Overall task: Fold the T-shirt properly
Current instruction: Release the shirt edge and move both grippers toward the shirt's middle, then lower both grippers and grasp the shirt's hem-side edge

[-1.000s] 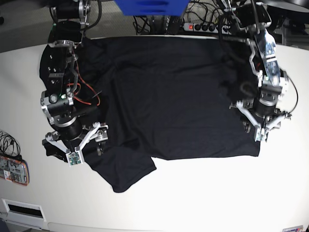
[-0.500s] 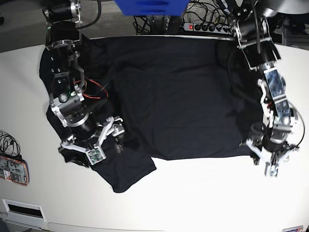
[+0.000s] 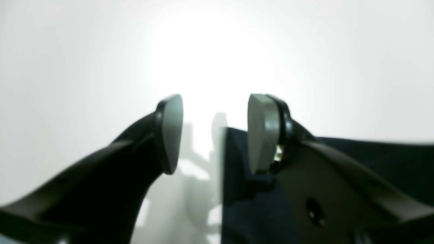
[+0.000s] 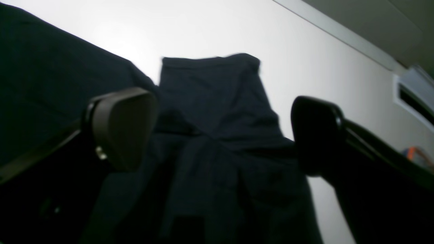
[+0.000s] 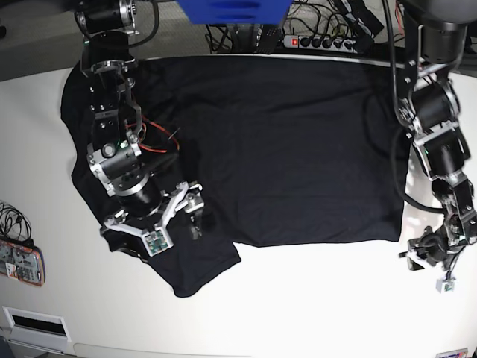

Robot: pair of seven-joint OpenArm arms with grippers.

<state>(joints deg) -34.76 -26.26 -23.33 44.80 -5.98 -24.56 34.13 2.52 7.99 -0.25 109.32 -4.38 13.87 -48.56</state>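
- The right gripper point(image 4: 223, 132) is hovering spread wide over a sleeve of the T-shirt point(image 5: 276, 149), pinching nothing.
- The left gripper point(image 3: 213, 132) is standing parted and empty just off the shirt's corner.
- The T-shirt is lying spread across the white surface point(image 5: 313, 298).

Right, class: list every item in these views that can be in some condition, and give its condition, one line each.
T-shirt: spread flat on the table, unfolded, one sleeve lying out at the near corner.
Left tool: open, empty, over bare table beside the shirt's corner.
Right tool: wide open, empty, above the sleeve.
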